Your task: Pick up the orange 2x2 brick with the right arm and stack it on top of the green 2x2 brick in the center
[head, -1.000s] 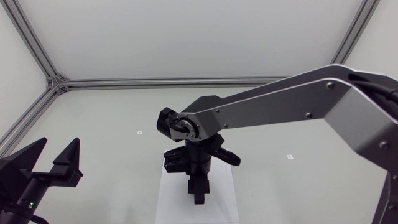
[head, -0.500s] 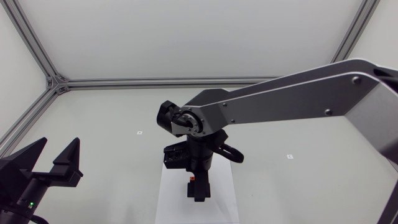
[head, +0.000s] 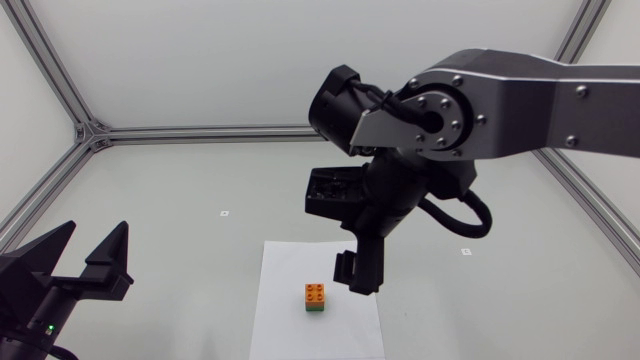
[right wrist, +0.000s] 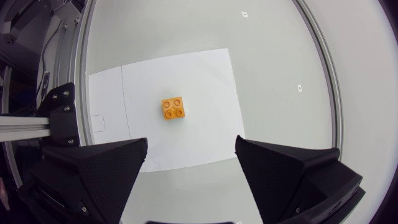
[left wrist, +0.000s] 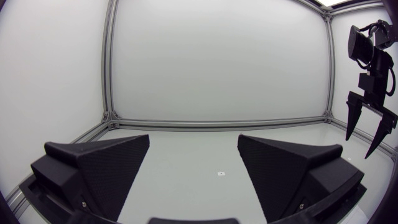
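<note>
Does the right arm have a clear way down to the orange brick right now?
Probably yes: the right end effector hangs open above the orange brick, which sits on the green brick with only bare white paper around it.

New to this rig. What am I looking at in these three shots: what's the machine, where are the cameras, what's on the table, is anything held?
It is two robot arms at a table, each ending in a black two-fingered gripper. The head view comes from a fixed camera above. In it the right arm comes in from the right, and the right gripper hangs open above a white paper sheet. The left gripper is open at the side. The other two pictures come from cameras on each arm's wrist, with that arm's own fingers at the lower edge. On the sheet, an orange 2x2 brick sits on a green 2x2 brick. Neither gripper holds anything.
</note>
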`<action>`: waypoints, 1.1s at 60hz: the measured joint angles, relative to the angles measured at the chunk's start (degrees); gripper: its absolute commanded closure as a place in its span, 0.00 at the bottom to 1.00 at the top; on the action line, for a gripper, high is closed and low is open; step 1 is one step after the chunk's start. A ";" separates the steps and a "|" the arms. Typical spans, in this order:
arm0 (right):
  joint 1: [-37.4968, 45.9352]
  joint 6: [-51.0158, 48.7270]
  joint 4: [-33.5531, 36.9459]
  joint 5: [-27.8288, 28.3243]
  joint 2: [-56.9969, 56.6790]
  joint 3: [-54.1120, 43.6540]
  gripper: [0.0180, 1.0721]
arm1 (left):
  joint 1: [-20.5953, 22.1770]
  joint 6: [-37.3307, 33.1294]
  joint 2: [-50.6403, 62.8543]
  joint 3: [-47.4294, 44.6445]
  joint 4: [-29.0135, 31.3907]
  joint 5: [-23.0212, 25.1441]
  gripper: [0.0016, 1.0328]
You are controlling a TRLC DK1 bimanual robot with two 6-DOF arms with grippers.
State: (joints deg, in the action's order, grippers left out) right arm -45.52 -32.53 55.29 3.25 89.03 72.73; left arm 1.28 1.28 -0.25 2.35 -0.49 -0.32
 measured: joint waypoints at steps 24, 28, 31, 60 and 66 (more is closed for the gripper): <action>19.19 2.54 -2.43 4.48 -21.42 -16.61 0.05 | 0.00 -0.02 0.00 0.00 -0.02 -0.02 0.04; 22.69 2.91 -4.59 4.48 -25.27 -19.56 0.05 | 0.00 0.00 0.00 0.00 0.00 -0.02 0.04; 25.00 4.04 -6.45 4.46 -27.78 -21.57 0.05 | 0.00 0.00 0.00 0.00 0.00 -0.02 0.04; 45.59 7.41 -25.66 2.51 -56.50 -45.77 0.05 | 0.00 -0.02 0.00 0.00 0.00 0.00 0.04; 46.12 9.07 -28.20 2.29 -61.81 -49.37 0.05 | 0.00 -0.02 0.00 0.00 -0.02 0.00 0.04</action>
State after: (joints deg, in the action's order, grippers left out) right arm 0.60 -23.46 27.09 5.54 27.22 23.35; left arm 1.28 1.26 -0.25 2.35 -0.51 -0.32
